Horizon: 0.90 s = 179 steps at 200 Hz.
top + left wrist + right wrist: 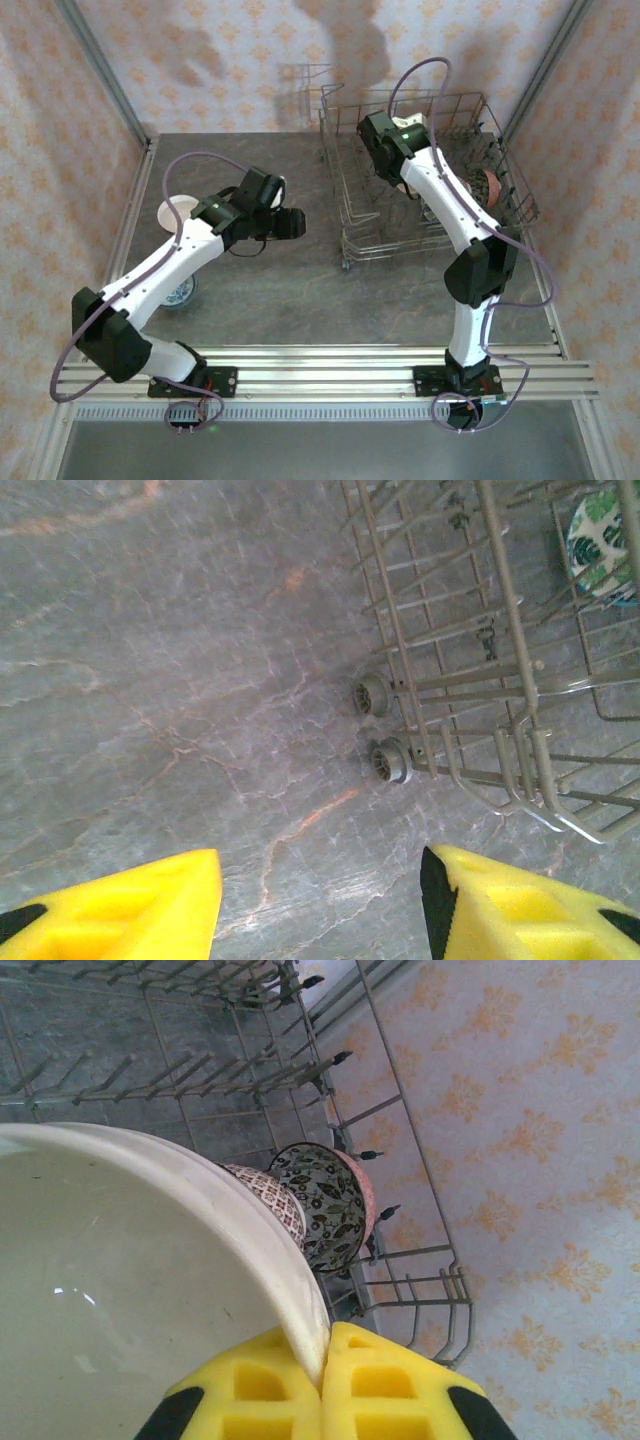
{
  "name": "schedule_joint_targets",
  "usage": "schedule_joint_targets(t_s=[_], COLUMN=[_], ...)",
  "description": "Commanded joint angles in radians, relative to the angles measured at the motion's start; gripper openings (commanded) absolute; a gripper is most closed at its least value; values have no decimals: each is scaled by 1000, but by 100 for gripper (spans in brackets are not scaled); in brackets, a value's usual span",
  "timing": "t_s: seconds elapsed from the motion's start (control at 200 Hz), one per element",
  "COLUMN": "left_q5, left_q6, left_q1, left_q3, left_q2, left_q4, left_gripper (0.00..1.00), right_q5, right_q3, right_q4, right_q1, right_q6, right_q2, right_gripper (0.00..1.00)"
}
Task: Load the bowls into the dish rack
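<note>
My right gripper (322, 1345) is shut on the rim of a plain white bowl (130, 1280), held inside the grey wire dish rack (400, 1260). Just beyond it stand two more bowls on edge: a brown-white patterned one (268, 1198) and one that is dark floral inside (322, 1205) and pinkish outside (362, 1188). From above, the right gripper (388, 165) is over the rack (440, 110). My left gripper (320, 872) is open with only tabletop between its yellow fingers (150, 900), near the rack's wheeled corner (388, 760). A green floral bowl (598, 540) sits in the rack.
On the table's left a white bowl (176, 212) and a blue-white bowl (183, 293) lie partly under the left arm. The left gripper (290, 222) hovers over bare grey tabletop (300, 290) left of the rack. Patterned walls close in the sides and back.
</note>
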Motion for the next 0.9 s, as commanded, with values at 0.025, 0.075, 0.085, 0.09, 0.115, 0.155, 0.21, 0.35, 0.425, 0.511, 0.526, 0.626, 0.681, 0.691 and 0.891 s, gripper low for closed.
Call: schedule_joint_targets(t_s=[0.025, 0.075, 0.085, 0.09, 0.115, 0.155, 0.21, 0.35, 0.425, 0.511, 0.526, 0.626, 0.681, 0.691, 0.891], left_q5=[83, 104, 106, 108, 115, 131, 151, 156, 123, 99, 98, 108, 119, 121, 142], left_q6=[-5, 0, 0, 1, 6, 12, 25, 39, 49, 41, 38, 1, -15, -15, -101], left_q1=[12, 12, 11, 11, 11, 11, 11, 12, 17, 32, 34, 53, 58, 58, 60], left_q3=[-9, -3, -1, -1, 5, 15, 35, 77, 112, 154, 162, 215, 244, 248, 372], left_q2=[74, 105, 112, 116, 132, 158, 183, 171, 152, 148, 150, 179, 200, 204, 281], left_q4=[80, 90, 93, 94, 96, 96, 98, 139, 143, 151, 153, 176, 189, 189, 215], left_gripper=[56, 56, 56, 56, 56, 56, 56, 59, 61, 62, 62, 63, 62, 62, 62], right_q5=[107, 118, 123, 125, 134, 146, 186, 245, 255, 260, 258, 244, 232, 230, 180], right_q3=[-10, -20, -19, -19, -18, -17, -15, -14, -4, 6, 8, 8, 5, 4, -43], right_q4=[6, 16, 14, 13, 11, 8, -5, -49, -84, -112, -115, -134, -139, -140, -127], right_q1=[-1, -1, -1, -1, -1, -1, -1, -1, -3, -4, -4, -4, -4, -4, -3], right_q6=[78, 87, 93, 97, 107, 123, 167, 224, 247, 269, 272, 289, 290, 292, 285], right_q2=[-7, -8, -8, -7, -7, -6, -6, 4, 17, 26, 28, 31, 31, 31, 0], right_gripper=[0, 0, 0, 0, 0, 0, 0, 0, 0, 0, 0, 0, 0, 0, 0])
